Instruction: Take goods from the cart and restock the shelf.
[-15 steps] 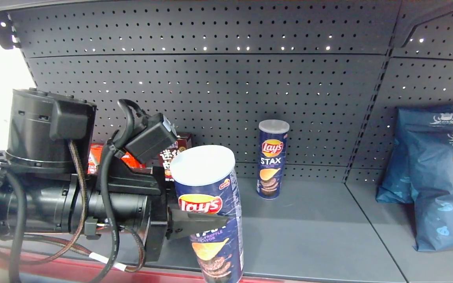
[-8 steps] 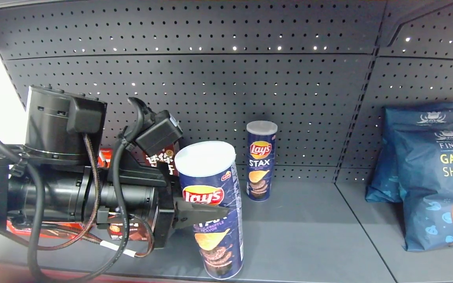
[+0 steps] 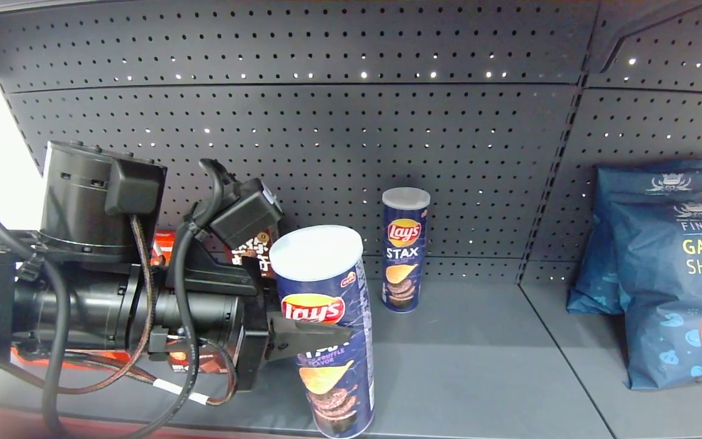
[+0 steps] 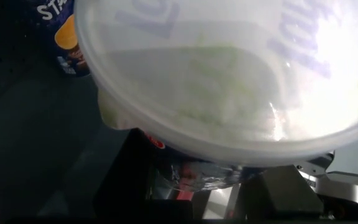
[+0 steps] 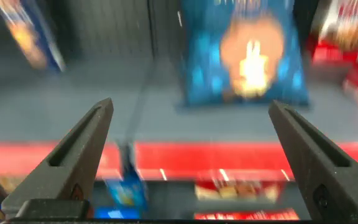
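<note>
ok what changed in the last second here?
Head camera shifted early on, so the whole scene slid. Since then the left gripper, still shut on the near chip can, has lowered it slightly toward the shelf; not released. The far chip can and blue chip bags stayed put; right gripper open.

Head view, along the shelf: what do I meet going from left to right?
Left gripper → near chips can, held in its jaws → far chips can, standing by the pegboard back → blue chip bags.
</note>
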Controlling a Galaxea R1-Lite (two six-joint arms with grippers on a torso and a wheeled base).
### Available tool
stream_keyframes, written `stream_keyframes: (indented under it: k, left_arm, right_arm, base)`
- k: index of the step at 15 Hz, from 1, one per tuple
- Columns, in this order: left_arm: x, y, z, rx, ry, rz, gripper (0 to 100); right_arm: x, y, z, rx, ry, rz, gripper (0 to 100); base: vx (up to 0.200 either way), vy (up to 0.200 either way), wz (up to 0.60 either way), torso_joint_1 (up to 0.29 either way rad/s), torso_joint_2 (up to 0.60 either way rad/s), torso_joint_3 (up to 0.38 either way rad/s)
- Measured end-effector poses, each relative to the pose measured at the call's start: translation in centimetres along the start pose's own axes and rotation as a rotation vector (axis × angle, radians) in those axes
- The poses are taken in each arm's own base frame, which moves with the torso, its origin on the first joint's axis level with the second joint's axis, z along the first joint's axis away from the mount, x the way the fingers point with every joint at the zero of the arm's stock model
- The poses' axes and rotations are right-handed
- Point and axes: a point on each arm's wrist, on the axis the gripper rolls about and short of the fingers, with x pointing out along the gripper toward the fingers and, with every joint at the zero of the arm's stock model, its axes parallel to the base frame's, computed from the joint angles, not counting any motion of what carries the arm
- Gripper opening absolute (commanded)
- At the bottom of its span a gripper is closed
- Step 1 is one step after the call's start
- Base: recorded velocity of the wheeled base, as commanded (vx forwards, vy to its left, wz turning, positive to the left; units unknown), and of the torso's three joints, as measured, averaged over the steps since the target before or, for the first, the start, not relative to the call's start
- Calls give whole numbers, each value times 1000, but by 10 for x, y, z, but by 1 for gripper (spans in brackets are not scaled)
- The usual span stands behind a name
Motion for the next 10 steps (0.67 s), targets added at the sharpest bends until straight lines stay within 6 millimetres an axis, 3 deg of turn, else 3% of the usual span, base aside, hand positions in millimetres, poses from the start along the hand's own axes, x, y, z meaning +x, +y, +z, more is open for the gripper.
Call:
stream_keyframes:
  k: [3, 5, 10]
  left_arm:
    - [0, -1, -3, -5, 8, -1, 0]
    - [-2, -2, -3, -2, 4, -1, 0]
    - [-4, -1, -2, -1, -2, 6, 0]
  right_arm:
    - [4, 2, 59, -25, -37, 121, 100]
    - [18, 4, 92, -58, 5, 213, 100]
    - [82, 24, 136, -71, 162, 479, 100]
  base:
    - [0, 0, 0, 0, 0, 0]
    - [0, 0, 0, 0, 0, 0]
    - [0, 0, 0, 0, 0, 0]
